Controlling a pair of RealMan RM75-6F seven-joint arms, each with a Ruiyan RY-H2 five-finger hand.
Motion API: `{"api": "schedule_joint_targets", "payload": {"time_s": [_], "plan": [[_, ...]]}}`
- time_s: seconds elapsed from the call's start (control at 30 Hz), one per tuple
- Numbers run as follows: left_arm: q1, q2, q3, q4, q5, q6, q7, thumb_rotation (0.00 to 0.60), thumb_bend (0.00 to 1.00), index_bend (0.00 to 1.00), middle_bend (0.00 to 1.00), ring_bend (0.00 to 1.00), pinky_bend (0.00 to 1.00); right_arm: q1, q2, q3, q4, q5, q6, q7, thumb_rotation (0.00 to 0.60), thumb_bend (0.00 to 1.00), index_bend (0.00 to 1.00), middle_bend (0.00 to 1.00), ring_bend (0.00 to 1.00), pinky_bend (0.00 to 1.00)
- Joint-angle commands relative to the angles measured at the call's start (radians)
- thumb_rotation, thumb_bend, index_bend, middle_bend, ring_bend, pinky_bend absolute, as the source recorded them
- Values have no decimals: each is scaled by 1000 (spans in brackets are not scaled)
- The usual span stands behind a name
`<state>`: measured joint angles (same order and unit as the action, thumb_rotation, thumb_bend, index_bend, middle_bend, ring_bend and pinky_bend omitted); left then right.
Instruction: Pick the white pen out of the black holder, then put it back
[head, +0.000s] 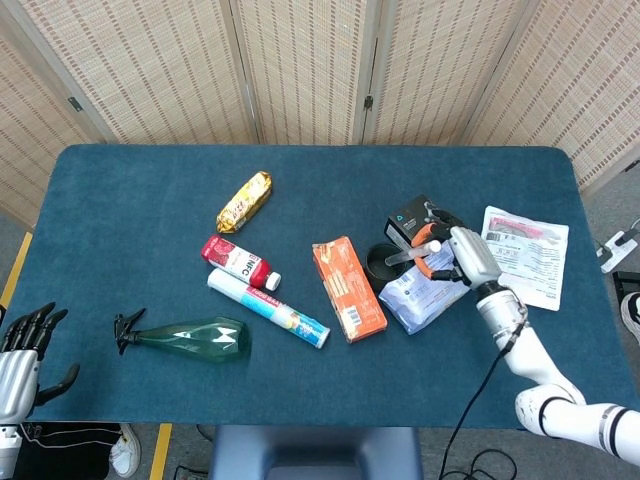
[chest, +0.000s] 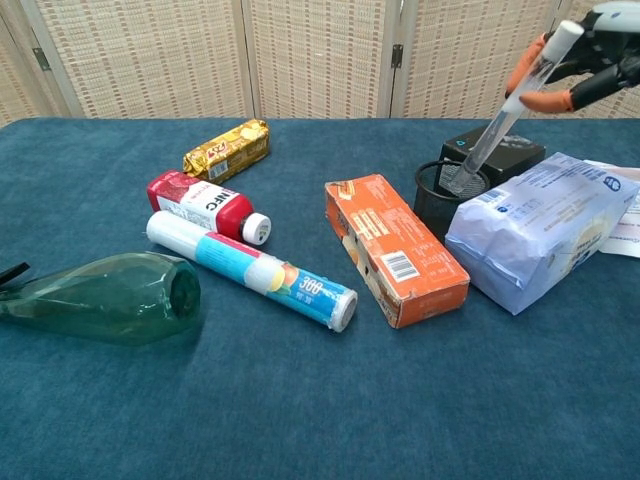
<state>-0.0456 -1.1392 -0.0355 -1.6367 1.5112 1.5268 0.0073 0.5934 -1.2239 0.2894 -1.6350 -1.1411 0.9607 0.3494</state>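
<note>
The white pen (chest: 513, 99) slants steeply, its top pinched by my right hand (chest: 590, 58) at the upper right of the chest view. Its lower tip sits at the mouth of the black mesh holder (chest: 441, 205), which stands between the orange box and the pale pouch. In the head view, the right hand (head: 462, 256) hovers right of the holder (head: 379, 265), and the pen (head: 413, 253) reaches from it towards the holder. My left hand (head: 22, 350) hangs off the table's front left corner with its fingers apart, holding nothing.
An orange box (chest: 395, 250) lies just left of the holder, a bluish-white pouch (chest: 540, 225) just right, a black box (chest: 495, 148) behind. A white packet (head: 525, 255) lies far right. A green spray bottle (head: 190, 338), tube (head: 268, 308), red bottle (head: 237, 262) and gold bar (head: 245, 201) lie to the left.
</note>
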Motion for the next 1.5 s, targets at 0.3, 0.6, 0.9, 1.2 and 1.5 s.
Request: {"api": "schedule_joint_targets", "payload": {"time_s": [0.3,0.6,0.9,1.2,1.5], "plan": [[-1,6,0,-17,8,6,10,600,367,154,100,105,116,-136,194,35,-67,-191,22,511,600,353,604,376,85,97],[-1,9,0,-23,9,8,13,600,367,154,100,105,116,-149,105,28,-9,-163,239,15,600,353,604,376,91,98],[-1,7,0,-15,8,6,5,600,367,154,100,106,116,-169,142,26,-116,-141,171,238,600,353,604,378,98,97],[-4,4,1,-14,11,4,4,600,367,154,101,106,116,-195,276,22,-192,-220,28,744,600,353,604,378,100,97],[-8,3,0,-16,14,2,8,600,366,154,101,106,116,-198,205,-7,-55,-213,142,349,600,354,604,378,100,97]]}}
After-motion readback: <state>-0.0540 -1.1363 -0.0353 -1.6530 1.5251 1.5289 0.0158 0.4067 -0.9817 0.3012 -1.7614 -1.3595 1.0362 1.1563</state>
